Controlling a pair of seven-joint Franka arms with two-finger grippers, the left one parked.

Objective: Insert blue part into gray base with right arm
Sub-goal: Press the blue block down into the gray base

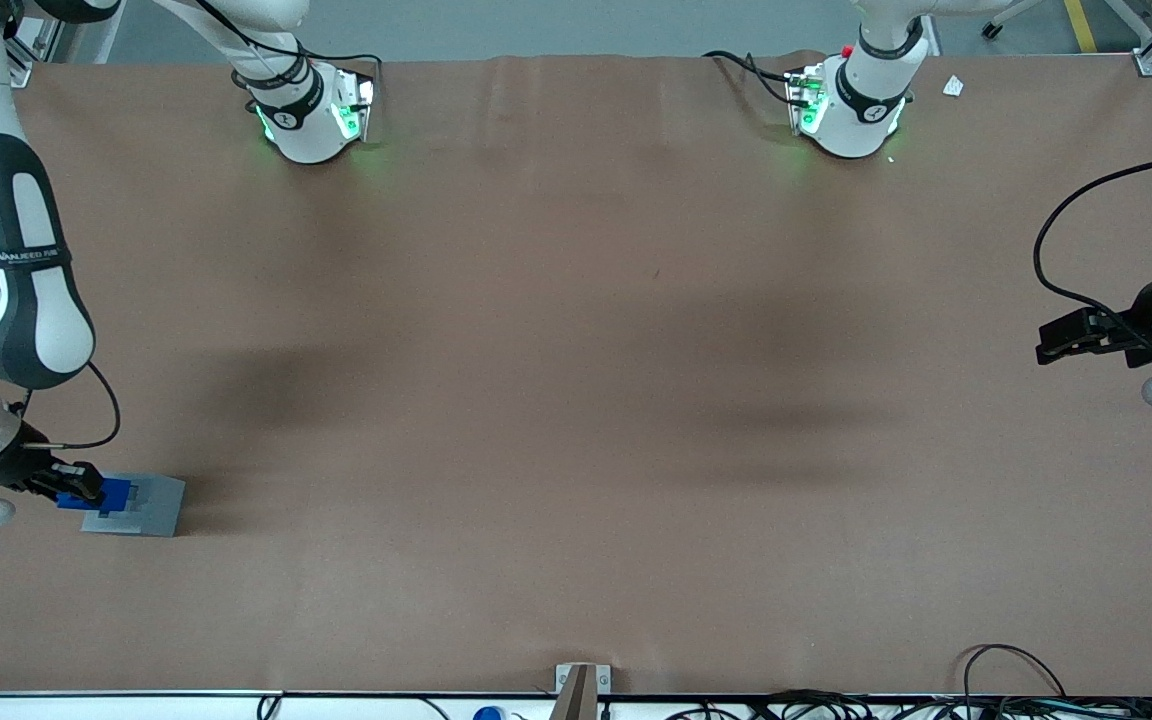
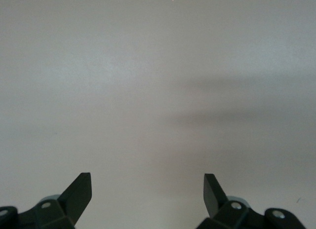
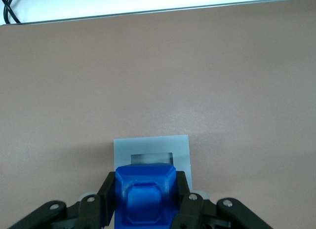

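The blue part [image 3: 145,197] is a bright-blue block held between the black fingers of my right gripper [image 3: 145,199], which is shut on it. In the front view the gripper [image 1: 71,485] is at the working arm's end of the table, and the blue part [image 1: 114,493] overlaps the edge of the gray base [image 1: 141,505]. The gray base [image 3: 150,149] is a light-gray square block lying on the brown table, with its square recess [image 3: 151,158] showing just past the blue part. I cannot tell whether the part touches the base.
The brown table [image 1: 576,400] stretches wide toward the parked arm's end. The table's front edge with cables [image 1: 836,700] lies nearer to the front camera than the gray base. The working arm's green-lit base [image 1: 306,115] stands farther from the front camera.
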